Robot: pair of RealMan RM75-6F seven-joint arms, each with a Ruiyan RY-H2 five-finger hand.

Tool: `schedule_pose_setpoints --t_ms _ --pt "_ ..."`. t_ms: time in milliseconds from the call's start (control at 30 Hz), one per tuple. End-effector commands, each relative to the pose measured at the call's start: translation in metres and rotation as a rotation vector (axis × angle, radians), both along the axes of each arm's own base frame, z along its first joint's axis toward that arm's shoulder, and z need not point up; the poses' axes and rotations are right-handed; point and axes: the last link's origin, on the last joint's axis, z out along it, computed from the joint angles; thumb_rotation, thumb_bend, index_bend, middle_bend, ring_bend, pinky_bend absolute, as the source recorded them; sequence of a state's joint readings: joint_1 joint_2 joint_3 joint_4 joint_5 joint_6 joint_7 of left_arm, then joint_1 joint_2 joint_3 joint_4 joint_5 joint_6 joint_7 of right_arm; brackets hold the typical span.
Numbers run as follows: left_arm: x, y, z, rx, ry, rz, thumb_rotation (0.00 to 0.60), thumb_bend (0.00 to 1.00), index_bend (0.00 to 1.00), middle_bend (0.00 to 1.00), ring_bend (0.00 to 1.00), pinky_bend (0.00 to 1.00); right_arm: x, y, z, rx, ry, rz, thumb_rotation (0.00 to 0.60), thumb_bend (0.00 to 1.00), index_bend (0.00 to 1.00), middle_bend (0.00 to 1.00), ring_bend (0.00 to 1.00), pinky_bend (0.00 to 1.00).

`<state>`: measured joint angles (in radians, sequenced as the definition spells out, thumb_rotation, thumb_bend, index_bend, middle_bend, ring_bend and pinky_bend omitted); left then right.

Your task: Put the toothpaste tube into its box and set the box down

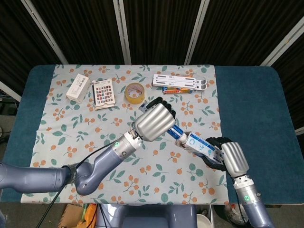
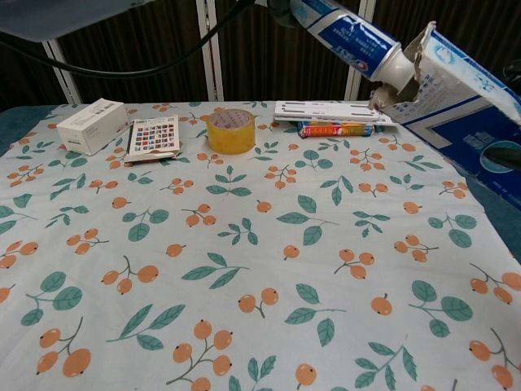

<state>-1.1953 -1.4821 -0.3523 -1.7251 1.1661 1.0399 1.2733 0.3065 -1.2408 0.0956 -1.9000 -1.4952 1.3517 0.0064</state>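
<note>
The left hand [image 1: 155, 122] grips the toothpaste tube [image 2: 352, 36], cap entering the box [image 2: 461, 98] gripped by the right hand [image 1: 231, 158].

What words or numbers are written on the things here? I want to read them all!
None can be read.
Toothpaste tube: white print on blue, too blurred.
Box: blue and white pattern, no letters clear.
Small white carton: print too small.
Card with coloured squares: too small.
Colourful packet by the white strip: blurred.
</note>
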Motion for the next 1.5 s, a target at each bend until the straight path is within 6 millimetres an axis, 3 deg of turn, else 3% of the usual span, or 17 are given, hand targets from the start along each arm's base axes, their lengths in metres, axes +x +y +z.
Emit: schedule_pose_setpoints --t_ms 33,433,567,867,1033,1100,1167,1267,1500 --pt "0.006 -0.001 -0.004 0.014 0.007 -0.014 0.6 0.57 0.75 0.79 0.71 0.74 0.0 0.0 0.0 0.0 -0.002 0.0 0.6 0.6 0.49 0.61 0.46 0.42" --pt "0.022 -0.004 -0.026 0.053 0.072 -0.114 0.6 0.57 0.74 0.78 0.71 0.73 0.007 -0.003 0.003 -0.004 -0.049 -0.01 0.6 0.6 0.49 0.61 0.46 0.42" --pt "0.03 -0.002 -0.027 0.086 0.094 -0.171 0.6 0.51 0.73 0.76 0.69 0.72 0.015 -0.009 0.006 0.002 -0.149 -0.048 0.6 0.6 0.49 0.61 0.46 0.42" --pt "0.057 0.001 -0.015 0.152 0.081 -0.319 0.6 0.32 0.62 0.62 0.59 0.68 0.041 -0.023 0.012 0.016 -0.415 -0.13 0.6 0.6 0.49 0.61 0.46 0.42" --pt "0.061 0.0 -0.006 0.173 0.061 -0.367 0.6 0.06 0.5 0.5 0.47 0.59 0.054 -0.024 0.018 0.008 -0.646 -0.187 0.6 0.6 0.49 0.61 0.46 0.42" --pt "0.062 0.0 -0.001 0.189 0.047 -0.382 0.6 0.02 0.46 0.45 0.42 0.52 0.057 -0.023 0.019 0.015 -0.696 -0.199 0.6 0.6 0.49 0.61 0.46 0.42" --pt "0.064 0.0 0.006 0.208 0.03 -0.407 0.6 0.0 0.4 0.39 0.35 0.44 0.06 -0.021 0.02 0.016 -0.736 -0.201 0.6 0.6 0.49 0.61 0.46 0.42" --pt "0.067 -0.001 0.016 0.206 -0.014 -0.422 0.6 0.0 0.33 0.32 0.29 0.4 0.065 -0.02 0.021 0.012 -0.84 -0.201 0.6 0.6 0.49 0.61 0.46 0.42" --pt "0.071 -0.008 0.029 0.192 -0.076 -0.451 0.6 0.0 0.31 0.31 0.29 0.39 0.071 -0.017 0.014 0.031 -1.035 -0.176 0.6 0.6 0.49 0.61 0.46 0.42"
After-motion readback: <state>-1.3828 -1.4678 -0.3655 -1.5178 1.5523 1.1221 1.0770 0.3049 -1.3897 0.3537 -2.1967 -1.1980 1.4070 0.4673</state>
